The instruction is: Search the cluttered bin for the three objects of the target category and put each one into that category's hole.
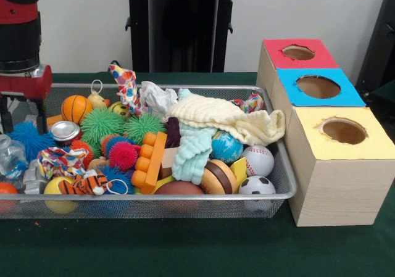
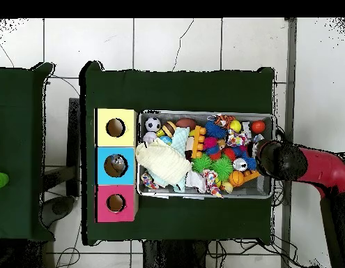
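Note:
The wire mesh bin (image 1: 185,204) is packed with toys. My gripper (image 1: 23,126) hangs over its left end, open and empty, its fingertips just above a blue spiky ball (image 1: 28,140). The short silver can (image 1: 65,131) lies just right of the gripper. The clear plastic bottle (image 1: 9,157) lies at the bin's left front, below the gripper. A crumpled whitish wrapper (image 1: 154,98) sits at the back middle. In the overhead view the arm's wrist (image 2: 264,159) covers the bin's right end (image 2: 271,139), with the can (image 2: 240,165) beside it.
Three wooden boxes with holes stand right of the bin: red-topped (image 1: 298,52), blue-topped (image 1: 318,86), yellow-topped (image 1: 343,131). In the overhead view something grey shows in the blue box's hole (image 2: 116,165). A cream cloth (image 1: 228,119) and a pale blue cloth (image 1: 192,150) lie over the bin's right part.

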Controlling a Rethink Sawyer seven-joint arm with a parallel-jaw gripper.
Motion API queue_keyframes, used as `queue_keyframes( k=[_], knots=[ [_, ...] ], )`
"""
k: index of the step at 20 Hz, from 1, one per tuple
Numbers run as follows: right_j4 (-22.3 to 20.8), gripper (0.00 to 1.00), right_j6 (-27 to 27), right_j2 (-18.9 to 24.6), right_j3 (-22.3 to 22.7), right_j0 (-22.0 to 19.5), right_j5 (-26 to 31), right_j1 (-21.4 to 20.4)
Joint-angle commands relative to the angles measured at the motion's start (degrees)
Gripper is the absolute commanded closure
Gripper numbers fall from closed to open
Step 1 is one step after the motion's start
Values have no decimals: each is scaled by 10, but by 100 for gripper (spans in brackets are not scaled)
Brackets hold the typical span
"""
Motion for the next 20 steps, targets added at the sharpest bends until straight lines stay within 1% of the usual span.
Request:
queue_keyframes(
  k=[1, 5, 10, 12, 13, 18, 20],
  knots=[
    [-20, 0, -98, 13, -14, -4, 29, 31],
    [-21, 0, -104, 16, -17, -8, 27, 34],
    [-22, 0, -116, 20, -33, -11, 34, 43],
    [-23, 0, -118, 20, -30, -14, 31, 44],
    [-22, 0, -122, 22, -37, -14, 36, 47],
    [-20, 0, -132, 21, -35, -19, 50, 34],
    [-19, 0, -138, 23, -41, -21, 53, 38]
  ],
)
